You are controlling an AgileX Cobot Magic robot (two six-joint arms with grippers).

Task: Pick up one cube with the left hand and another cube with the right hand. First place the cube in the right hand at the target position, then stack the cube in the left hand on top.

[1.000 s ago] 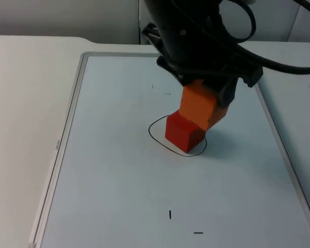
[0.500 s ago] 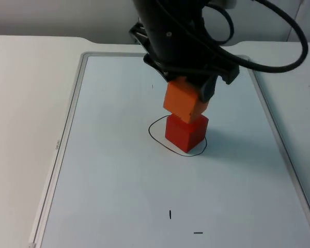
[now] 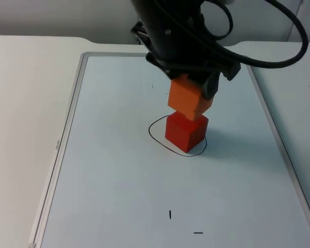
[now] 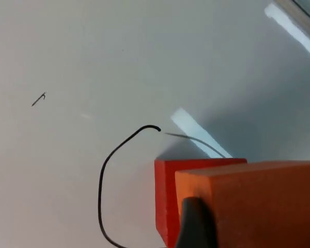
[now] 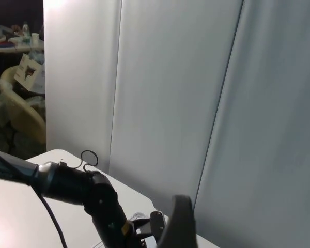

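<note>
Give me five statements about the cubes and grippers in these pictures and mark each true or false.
1. The red cube sits inside the drawn black outline. True.
2. The left gripper holds the orange cube. True.
3. The orange cube lies flat on the whiteboard beside the red cube. False: it is above the red cube, tilted, with the gripper shut on it.
4. The right gripper is pressing down on the red cube. False: its wrist view faces the grey partition wall, away from the cubes.
5. The cube in the outline is blue. False: it is red.
</note>
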